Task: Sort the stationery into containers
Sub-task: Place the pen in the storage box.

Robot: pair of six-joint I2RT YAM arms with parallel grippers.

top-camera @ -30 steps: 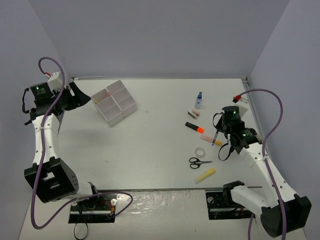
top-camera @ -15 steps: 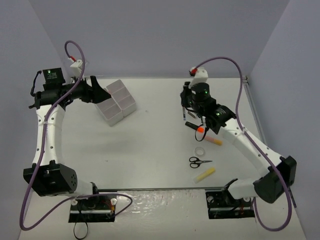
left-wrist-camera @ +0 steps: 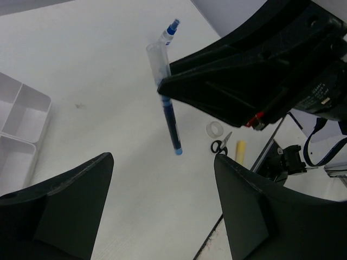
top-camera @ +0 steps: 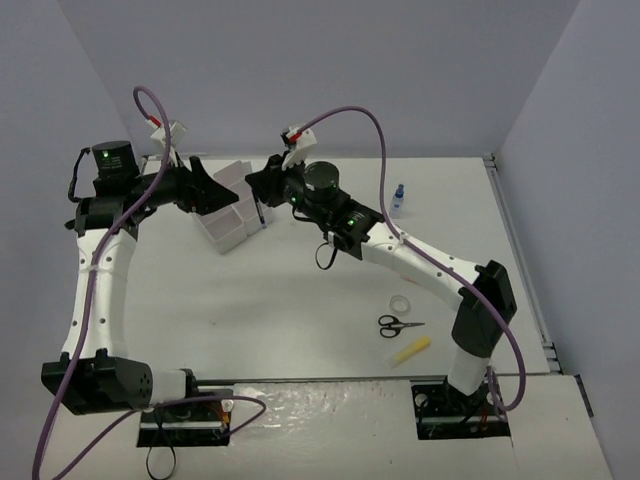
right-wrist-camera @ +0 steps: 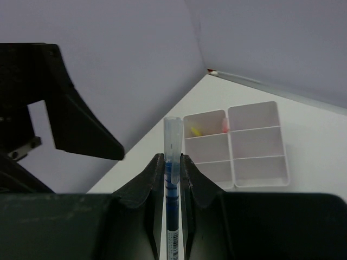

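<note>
Top view, right gripper: right gripper (top-camera: pixel 258 192) was clenched on a blue pen (top-camera: pixel 262 213), arm stretched across to the left.
Top view, pen: it hung tip-down in the air at the right side of the white tray (top-camera: pixel 228 236).
Top view, left gripper: left gripper (top-camera: pixel 210 190) hovered at the tray's left side, just beside the right one.
Top view, table: on the right of the table (top-camera: pixel 300 290) lay the tape roll (top-camera: pixel 401 302), scissors (top-camera: pixel 400 324) and yellow highlighter (top-camera: pixel 410 350); the blue-capped bottle (top-camera: pixel 398 200) stood near the far edge.
Left wrist, left gripper: fingers (left-wrist-camera: pixel 65 211) were spread wide, nothing between them.
Left wrist, pen: clear cap end was gripped by the right gripper, blue tip pointing down, off the table.
Left wrist, tray: it was at the left edge of the view, apart from the pen.
Right wrist, right gripper: both pads were pressed on the pen barrel, cap sticking out beyond them.
Right wrist, tray: six compartments; a yellow piece (right-wrist-camera: pixel 194 130) and a pink piece (right-wrist-camera: pixel 223 126) lay in the far row.
</note>
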